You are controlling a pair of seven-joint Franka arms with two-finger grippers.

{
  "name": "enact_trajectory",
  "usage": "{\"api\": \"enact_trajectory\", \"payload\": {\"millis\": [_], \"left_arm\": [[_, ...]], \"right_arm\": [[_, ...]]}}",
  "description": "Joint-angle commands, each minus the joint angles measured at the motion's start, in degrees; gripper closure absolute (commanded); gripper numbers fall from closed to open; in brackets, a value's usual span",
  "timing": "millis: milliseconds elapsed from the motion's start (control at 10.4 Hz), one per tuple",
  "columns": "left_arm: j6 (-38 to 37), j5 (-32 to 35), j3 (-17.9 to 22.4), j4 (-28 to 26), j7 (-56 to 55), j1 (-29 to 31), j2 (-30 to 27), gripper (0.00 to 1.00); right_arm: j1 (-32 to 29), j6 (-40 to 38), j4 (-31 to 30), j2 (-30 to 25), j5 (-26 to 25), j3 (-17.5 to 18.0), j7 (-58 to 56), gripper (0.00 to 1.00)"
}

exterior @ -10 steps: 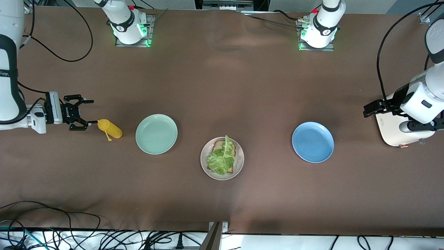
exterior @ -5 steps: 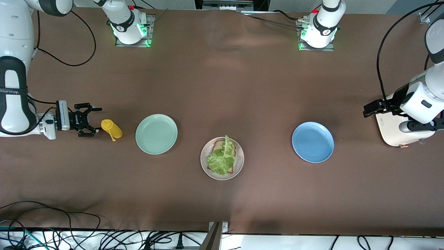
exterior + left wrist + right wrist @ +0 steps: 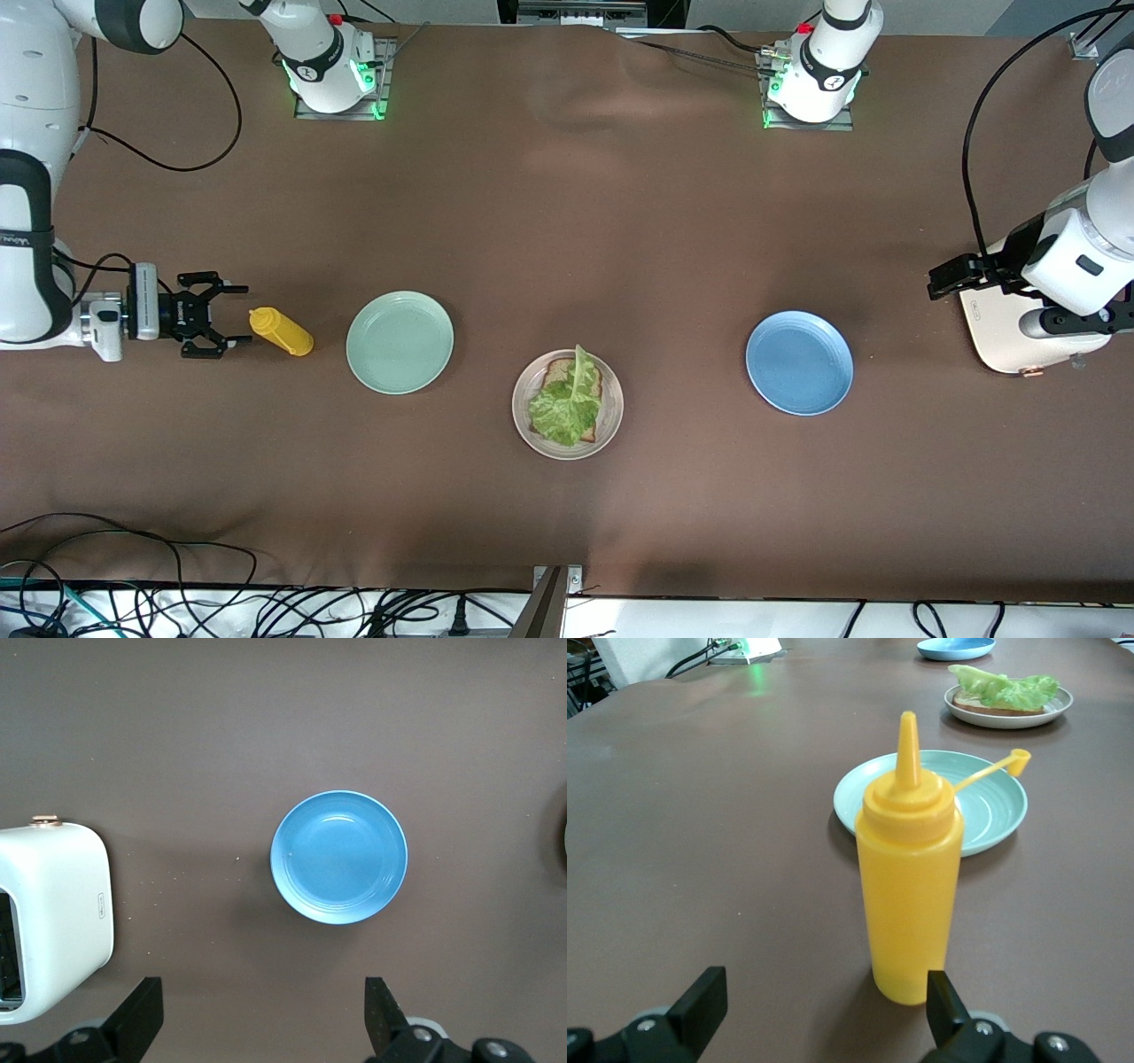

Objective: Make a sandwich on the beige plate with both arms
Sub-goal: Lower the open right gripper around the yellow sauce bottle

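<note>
R gripper [image 3: 215,315] fingers wide, mustard bottle [image 3: 281,330] at its 3 o'clock | advise: level approach, close mid-body | L gripper [image 3: 266,1014] fingers wide, waits over surface [image 3: 567,221] | sandwich [image 3: 567,403] lacks top slice.

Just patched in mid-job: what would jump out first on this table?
The half-built sandwich on the beige plate nearest the front camera: one toast slice under lettuce, no top slice. Toward the right arm's end, the open right gripper faces an upright yellow squeeze bottle beside the mint-green plate. The open left gripper waits above a white toaster.
</note>
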Motion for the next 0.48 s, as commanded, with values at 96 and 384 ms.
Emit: {"api": "enact_trajectory", "payload": {"millis": [96, 384], "left_arm": [[-1.01, 1.52, -0.69, 0.85, 0.32, 0.07, -0.17, 0.00], [-1.01, 1.61, -1.13, 0.85, 0.32, -0.01, -0.17, 0.00]], "right_arm": [[-0.50, -1.00, 1.25, 1.19, 5.23, 0.21, -0.72, 0.00], [0.55, -1.00, 3.87, 5.39, 10.93, 0.91, -0.81, 0.00]]}}
